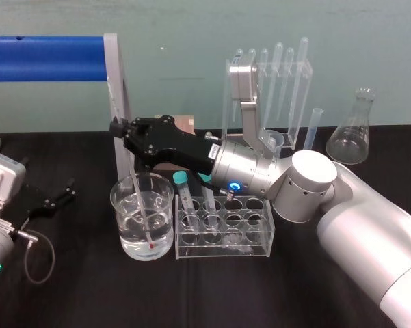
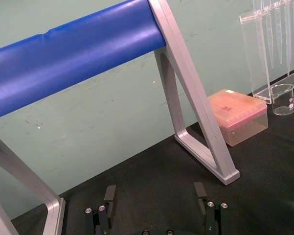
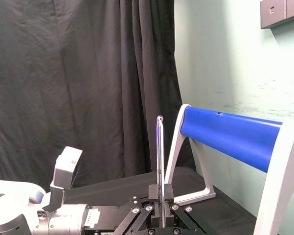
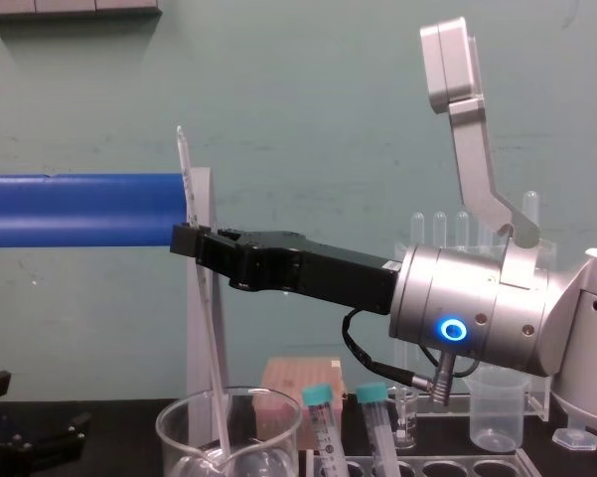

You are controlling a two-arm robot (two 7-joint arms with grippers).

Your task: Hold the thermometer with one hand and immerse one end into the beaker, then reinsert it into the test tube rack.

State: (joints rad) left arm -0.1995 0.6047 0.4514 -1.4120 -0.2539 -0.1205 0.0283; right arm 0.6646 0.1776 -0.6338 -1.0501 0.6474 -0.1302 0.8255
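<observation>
Gripping the thermometer (image 1: 142,208) on its upper stem, the right pincer (image 1: 116,128) is reaching leftward over the beaker (image 1: 120,198), with its jaws closed on the rod. The thermometer is standing nearly upright, leaning a little. Its long axis is running from the free top end, which is poking up above the pincer in the chest view, down through the beaker's mouth. The small reddish bulb is pointing down and sitting low in the clear liquid, close to the glass floor. I cannot tell whether it is touching that floor.

The rod is looking light and stiff, but thin, smooth and brittle. A round glass stem is likely to swivel or slide between flat pads, and squeezing harder is risking a snap. Holding it on the upper stem, well away from the bulb, seems the right place, since the bulb is probably the weakest part.

Going to the rack (image 1: 260,236), which is standing on the desk (image 1: 260,294) just beside the beaker on the robot's right, probably means lifting along the rod's own axis until the bulb clears the rim. Dragging it sideways could knock it on the glass. The bulb would then go down into a free hole beside the teal-capped tubes (image 1: 181,179).

The left pincer (image 2: 155,192) is lying idle at the desk's left, with its fingers spread apart.
</observation>
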